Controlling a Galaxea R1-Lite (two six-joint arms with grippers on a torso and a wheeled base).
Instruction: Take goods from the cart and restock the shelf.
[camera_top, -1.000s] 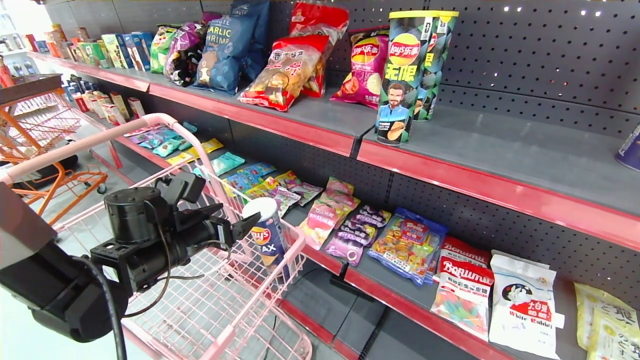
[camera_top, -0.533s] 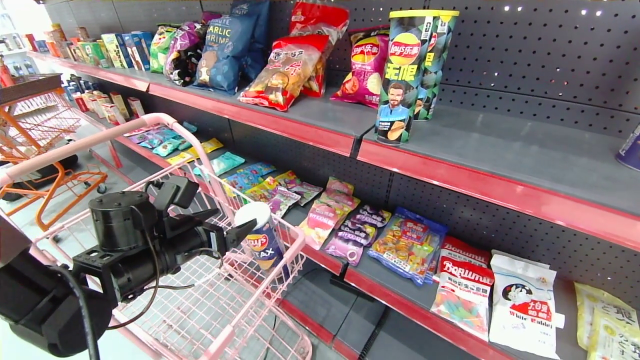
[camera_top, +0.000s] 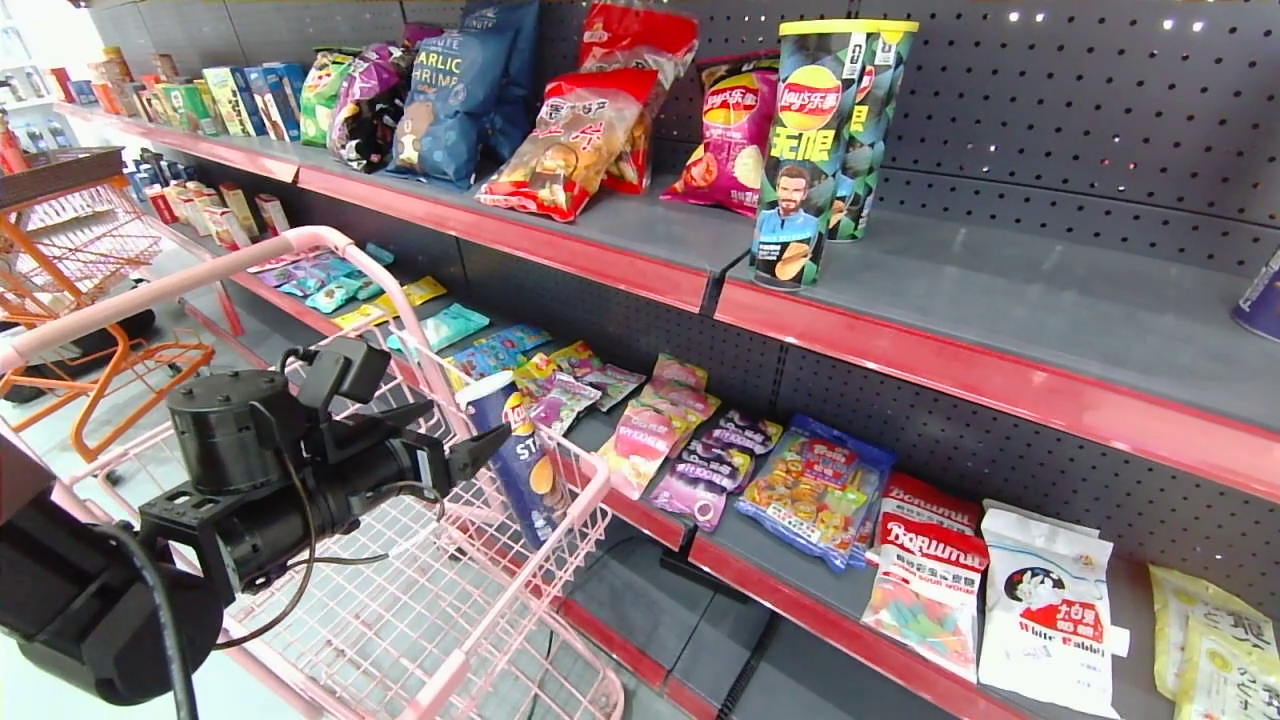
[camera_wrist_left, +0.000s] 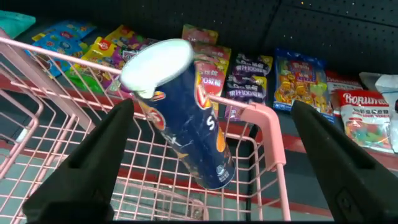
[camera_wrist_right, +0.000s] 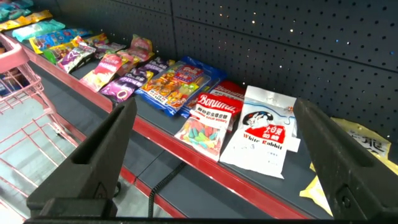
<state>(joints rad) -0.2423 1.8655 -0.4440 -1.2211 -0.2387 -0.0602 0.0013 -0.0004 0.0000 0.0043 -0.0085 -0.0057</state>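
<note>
Whereas a moment ago the blue chip can (camera_top: 520, 460) stood upright in the pink cart (camera_top: 590, 478), it now leans steeply. Its white lid is tipped back toward the left gripper (camera_top: 470, 420) and its base is pushed out against the cart's front wire wall, farthest from the gripper. In the left wrist view the can (camera_wrist_left: 186, 118) lies slantwise in the gap between the left gripper's (camera_wrist_left: 211, 106) two fingers. They stand wide apart and clamp nothing, and I cannot tell whether the nearer fingertip touches the can's side.

Over the same second the left arm has risen a little, and the can has followed its fingertip and tilted. My reading is that the approach nudged the can instead of seating it, so no grasp is made. The can is still in the cart, below and short of the upper shelf (camera_top: 1000, 290), where two tall chip cans (camera_top: 800, 150) of the same kind stand. A tilted cylinder will likely roll or slip if squeezed off its axis, so the fingers probably need to realign with its slant.

The right gripper (camera_wrist_right: 211, 109) hangs wide open and empty before the lower shelf's candy bags (camera_wrist_right: 205, 134).
</note>
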